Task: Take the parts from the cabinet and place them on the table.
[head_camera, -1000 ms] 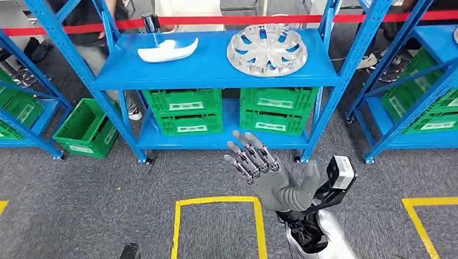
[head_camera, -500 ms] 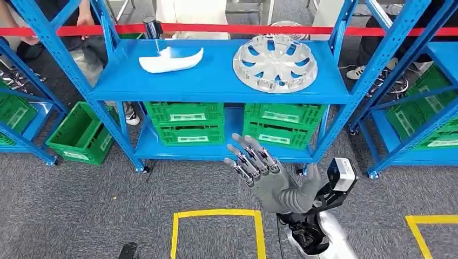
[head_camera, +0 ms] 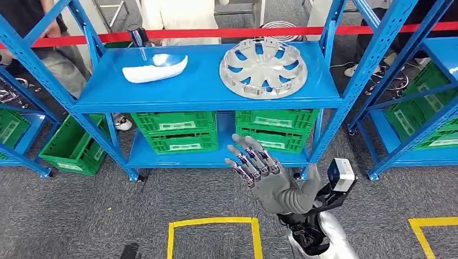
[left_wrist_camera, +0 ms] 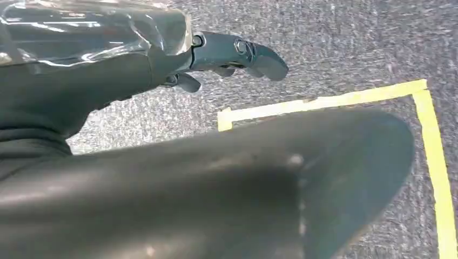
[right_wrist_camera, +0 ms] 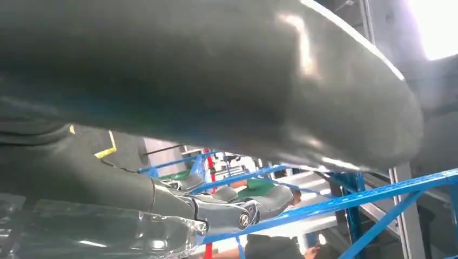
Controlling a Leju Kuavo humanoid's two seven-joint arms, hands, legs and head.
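Observation:
A white curved part [head_camera: 154,68] and a silver wheel cover [head_camera: 263,60] lie on the top board of the blue cabinet rack [head_camera: 200,93]. My right hand [head_camera: 264,175] is raised in front of the rack's lower level, below the wheel cover, with its fingers spread and nothing in it. The right wrist view shows that hand's fingers [right_wrist_camera: 227,208] against blue rack beams. My left hand [left_wrist_camera: 227,54] hangs over the grey carpet with its fingers loosely extended, holding nothing.
Green crates [head_camera: 181,131] [head_camera: 275,129] fill the lower shelf, and another [head_camera: 75,145] stands on the floor to the left. More blue racks [head_camera: 426,108] stand at both sides. Red tape [head_camera: 243,32] runs behind, with people beyond. Yellow floor tape [head_camera: 213,221] marks a square.
The whole picture has shifted: the camera has moved, and the rack now sits lower and looks nearer. My right hand stays raised and spread in about the same place.

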